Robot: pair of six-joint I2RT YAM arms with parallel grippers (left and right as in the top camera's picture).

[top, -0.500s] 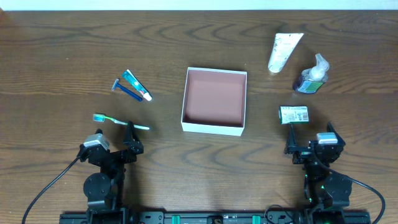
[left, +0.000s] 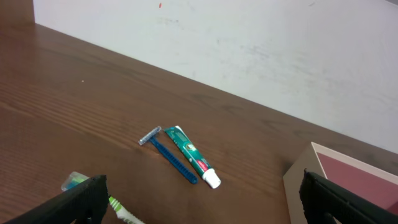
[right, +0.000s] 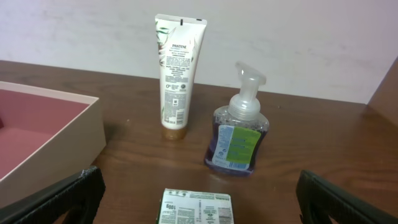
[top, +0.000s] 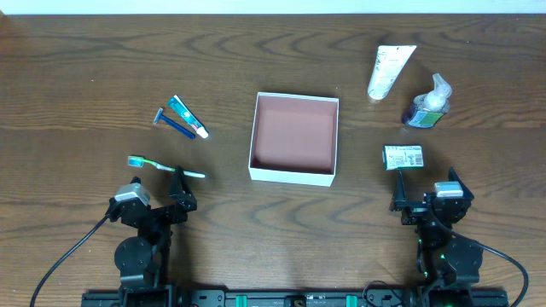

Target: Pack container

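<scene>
shallow square container [top: 291, 176], thin white walls, dusty pink inside; left gripper [left: 205, 202] and right gripper [right: 199, 202] spread wide, holding nothing.

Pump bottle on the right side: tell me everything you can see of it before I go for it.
The pump bottle looks like clear plastic holding purple liquid, with a white pump head on top and a green-and-blue label facing the right wrist camera. It seems to stand upright on the table and touches nothing else. The white tube stands beside it and the small packet sits nearer the camera, both apart from it.
</scene>
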